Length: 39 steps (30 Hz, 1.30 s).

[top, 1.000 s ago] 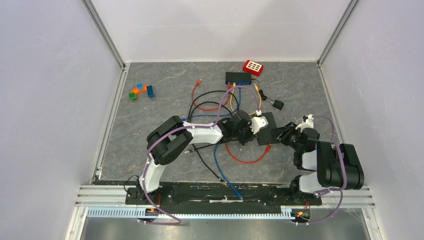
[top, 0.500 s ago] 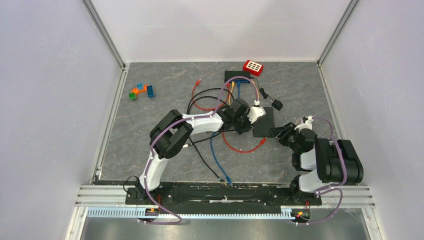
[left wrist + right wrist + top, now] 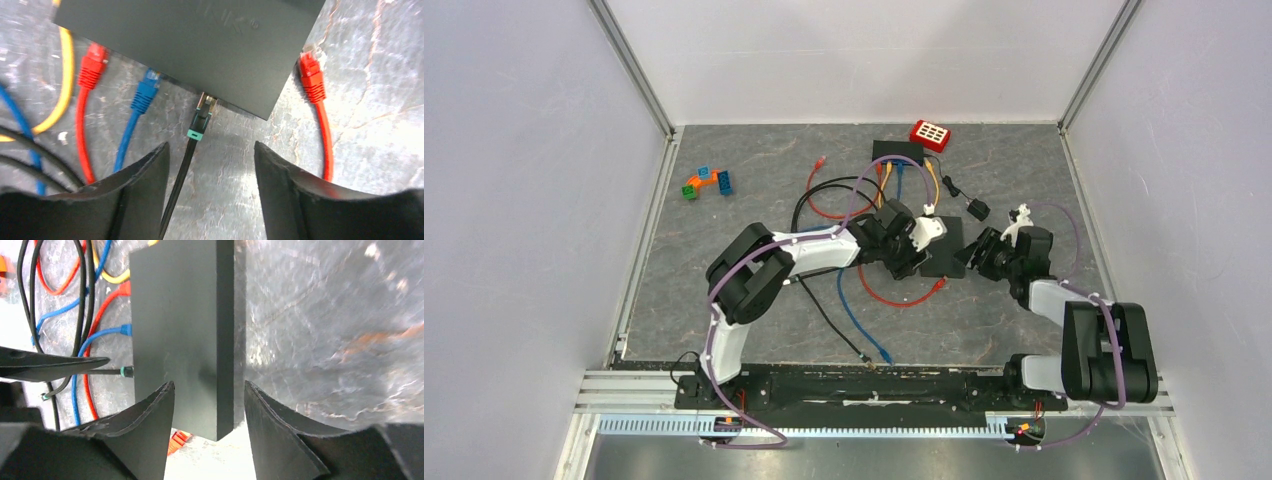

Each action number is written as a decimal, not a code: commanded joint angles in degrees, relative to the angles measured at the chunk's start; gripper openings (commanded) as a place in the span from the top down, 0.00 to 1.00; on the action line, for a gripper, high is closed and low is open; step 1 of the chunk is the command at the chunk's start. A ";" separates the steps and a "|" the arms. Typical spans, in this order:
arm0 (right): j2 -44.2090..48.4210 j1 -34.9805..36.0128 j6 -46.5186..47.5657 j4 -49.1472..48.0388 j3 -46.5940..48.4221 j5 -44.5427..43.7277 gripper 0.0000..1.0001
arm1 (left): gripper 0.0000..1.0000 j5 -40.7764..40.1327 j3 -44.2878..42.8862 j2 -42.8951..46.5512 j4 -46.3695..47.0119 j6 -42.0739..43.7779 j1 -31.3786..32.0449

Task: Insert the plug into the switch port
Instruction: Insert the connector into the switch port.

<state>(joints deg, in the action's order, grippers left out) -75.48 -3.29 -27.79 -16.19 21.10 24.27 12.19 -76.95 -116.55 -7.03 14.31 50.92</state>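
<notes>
The black switch [image 3: 190, 45] lies flat on the grey table, seen in the top view as the switch [image 3: 946, 250] between both arms. A black plug with a teal band [image 3: 200, 120] sits in a port on the switch's side, its thin black cable trailing back toward me. My left gripper [image 3: 211, 165] is open just behind that plug, its fingers well apart and touching nothing. My right gripper [image 3: 209, 405] is open astride the switch's [image 3: 180, 335] opposite end, with a gap at the right finger. The plug [image 3: 125, 372] also shows there.
Red and blue [image 3: 145, 92] plugs also sit in the switch; a loose red [image 3: 312, 75] plug and a yellow cable [image 3: 65, 85] lie beside it. A second switch [image 3: 899, 153] with cables, a red keypad box [image 3: 931, 134], a black adapter [image 3: 980, 208] and coloured blocks [image 3: 706, 183] sit further back.
My left gripper has opened and let go of the black plug, which stays in the port. The right jaws have widened. Both grippers and the switch have shifted toward the back.
</notes>
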 commanded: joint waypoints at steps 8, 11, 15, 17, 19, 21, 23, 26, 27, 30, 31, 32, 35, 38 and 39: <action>15.88 2.54 20.53 27.53 16.75 -11.51 0.41 | 0.24 -11.97 0.18 24.69 -8.97 -10.30 -1.51; 19.39 2.97 23.20 33.04 20.37 -11.65 0.32 | 0.23 -14.31 2.33 31.81 -10.68 -14.57 -1.61; 24.47 3.03 24.61 38.73 23.98 -11.89 0.02 | 0.22 -19.75 7.18 43.14 -10.35 -20.75 -1.61; 27.28 2.97 25.49 40.20 24.43 -10.60 0.02 | 0.21 -22.68 9.70 48.37 -10.35 -21.63 -1.61; 29.84 3.02 24.68 40.88 23.88 -9.75 0.02 | 0.19 -24.83 12.16 53.11 -11.12 -22.24 -1.67; 32.25 2.97 22.77 40.39 22.55 -7.91 0.02 | 0.18 -26.74 13.96 56.98 -12.97 -22.96 -1.69; 33.98 3.00 21.61 40.71 22.32 -6.37 0.02 | 0.17 -28.59 15.65 60.59 -15.42 -23.72 -1.73; 36.14 3.00 20.85 40.88 21.88 -7.42 0.02 | 0.16 -31.34 18.67 64.38 -17.39 -24.50 -1.70; 36.54 3.02 20.29 41.13 21.88 -8.57 0.02 | 0.16 -31.62 20.25 65.55 -16.99 -24.29 -1.75; 37.89 3.01 18.97 41.96 21.59 -11.02 0.02 | 0.14 -31.27 24.13 67.62 -14.72 -23.71 -1.70; 38.37 3.00 17.50 42.04 21.12 -13.14 0.02 | 0.14 -31.26 24.91 67.73 -14.23 -23.62 -1.70; 38.60 3.02 16.21 42.20 20.48 -14.97 0.02 | 0.14 -31.17 25.36 67.51 -13.91 -23.77 -1.70; 37.94 3.00 14.14 44.08 19.50 -16.03 0.02 | 0.14 -29.38 25.35 66.10 -13.59 -23.65 -1.63; 37.45 3.02 12.56 45.62 18.31 -17.63 0.02 | 0.14 -28.45 25.27 64.88 -13.19 -23.12 -1.70; 37.63 2.99 12.77 45.88 17.96 -17.52 0.02 | 0.14 -28.45 25.19 64.47 -13.14 -23.02 -1.69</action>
<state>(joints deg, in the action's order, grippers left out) -37.63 -0.47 -12.21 27.40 40.42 9.80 -17.17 -51.24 -51.16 -22.48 -7.64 49.25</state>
